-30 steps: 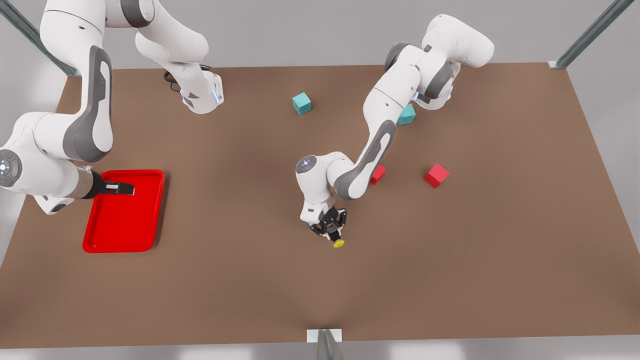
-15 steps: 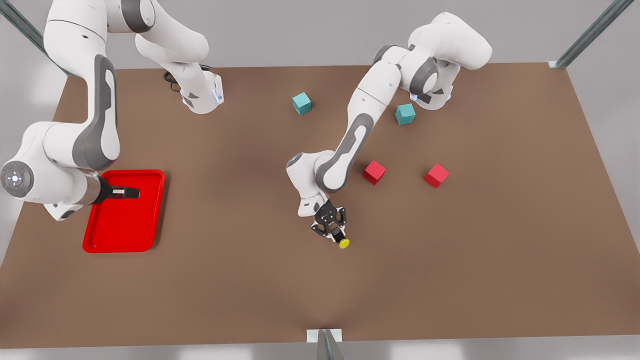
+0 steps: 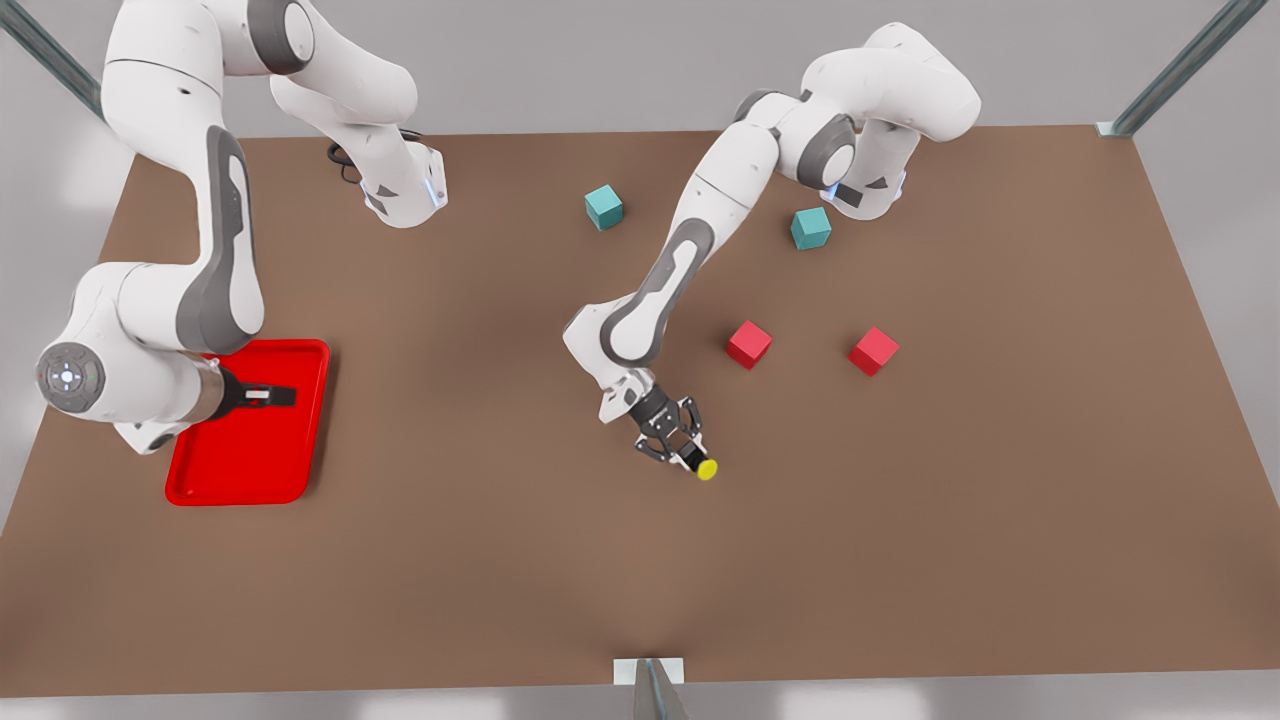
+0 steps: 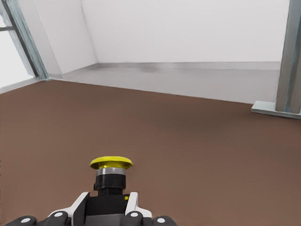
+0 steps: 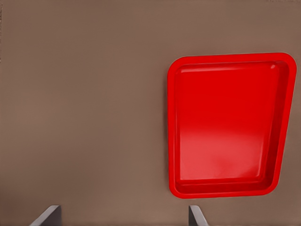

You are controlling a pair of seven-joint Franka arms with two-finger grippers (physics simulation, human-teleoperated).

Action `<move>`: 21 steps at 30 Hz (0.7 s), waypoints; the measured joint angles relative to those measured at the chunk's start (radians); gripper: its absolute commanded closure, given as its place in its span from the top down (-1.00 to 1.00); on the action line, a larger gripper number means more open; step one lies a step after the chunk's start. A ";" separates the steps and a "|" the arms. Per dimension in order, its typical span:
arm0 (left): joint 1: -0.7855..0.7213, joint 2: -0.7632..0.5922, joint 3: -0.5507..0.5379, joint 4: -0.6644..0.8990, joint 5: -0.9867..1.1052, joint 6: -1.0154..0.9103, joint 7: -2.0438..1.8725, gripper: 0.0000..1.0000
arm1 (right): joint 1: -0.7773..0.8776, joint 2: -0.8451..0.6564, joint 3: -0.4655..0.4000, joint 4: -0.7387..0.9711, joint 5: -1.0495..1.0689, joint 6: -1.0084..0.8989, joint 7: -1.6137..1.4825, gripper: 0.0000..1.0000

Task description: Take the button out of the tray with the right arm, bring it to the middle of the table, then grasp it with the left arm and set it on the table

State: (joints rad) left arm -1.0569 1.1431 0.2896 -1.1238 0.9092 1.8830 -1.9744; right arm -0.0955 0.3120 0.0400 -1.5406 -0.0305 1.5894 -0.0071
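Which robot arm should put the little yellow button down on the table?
The left. Its gripper already holds the button near the table's middle, while the right gripper waits over the red tray, fingers open.

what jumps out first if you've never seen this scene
The bright red tray at the front view's left, with the right gripper open above it. Then the yellow-capped button held by the left gripper near the table's middle, with red and teal cubes behind.

walls: plain pale grey | floor: grey (glossy patches) | frame posts (image 3: 1185, 68): metal, at corners | light: soft, even
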 measured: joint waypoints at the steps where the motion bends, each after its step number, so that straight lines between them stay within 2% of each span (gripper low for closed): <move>1: -0.002 0.002 0.000 0.000 0.002 -0.005 -0.012 -0.33 | 0.000 0.000 0.000 -0.001 -0.001 0.001 0.003 1.00; 21: -0.026 0.054 0.002 0.011 0.013 0.001 -0.237 -0.33 | 0.017 0.014 0.000 -0.008 -0.013 0.007 0.052 1.00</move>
State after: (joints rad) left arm -1.0830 1.1967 0.2912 -1.1130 0.9219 1.8841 -2.2113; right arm -0.0783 0.3260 0.0399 -1.5481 -0.0440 1.5960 0.0446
